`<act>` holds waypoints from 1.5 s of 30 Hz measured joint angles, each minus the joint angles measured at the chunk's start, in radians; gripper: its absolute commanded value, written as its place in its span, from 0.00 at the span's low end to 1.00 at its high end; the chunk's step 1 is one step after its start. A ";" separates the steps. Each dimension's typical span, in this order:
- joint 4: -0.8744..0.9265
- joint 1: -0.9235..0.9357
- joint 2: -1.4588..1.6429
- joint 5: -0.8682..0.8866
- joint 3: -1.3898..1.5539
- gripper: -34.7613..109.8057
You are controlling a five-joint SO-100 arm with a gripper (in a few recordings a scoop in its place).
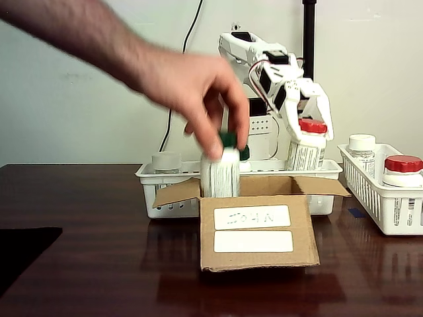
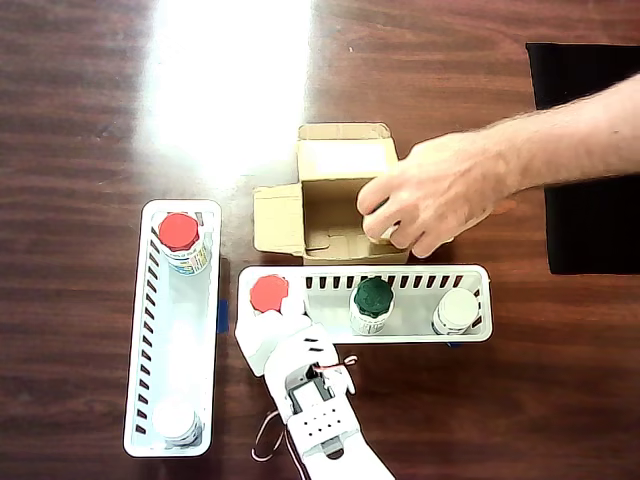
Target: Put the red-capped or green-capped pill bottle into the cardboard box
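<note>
At the lower centre of the fixed view stands the cardboard box (image 1: 254, 238), flaps open, two white labels on its front. Just over its left rear edge a person's hand (image 1: 192, 89) — reaching in from the upper left — grips a green-capped bottle (image 1: 221, 173). Behind the box runs the white basket (image 1: 327, 173); at its right end the gripper (image 1: 309, 135) has its fingers closed around the pill bottle (image 1: 307, 146) just below the red cap, the bottle already rising from the basket. In my judgement the grasp step is done and the lift clear of the basket wall is under way; next comes a carry forward over the box — once the hand is out of the way.
</note>
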 measured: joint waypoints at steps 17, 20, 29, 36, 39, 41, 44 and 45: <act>0.239 0.169 -0.224 -0.006 -0.480 0.25; 0.202 0.210 -0.302 -0.003 -0.512 0.25; 0.087 0.288 -0.614 0.021 -0.680 0.25; 0.020 0.281 -0.804 0.023 -0.802 0.25; -0.020 0.282 -0.847 0.043 -0.813 0.25; -0.029 0.290 -0.865 0.072 -0.813 0.25; -0.034 0.291 -0.870 0.095 -0.813 0.27; -0.034 0.296 -0.870 0.104 -0.813 0.29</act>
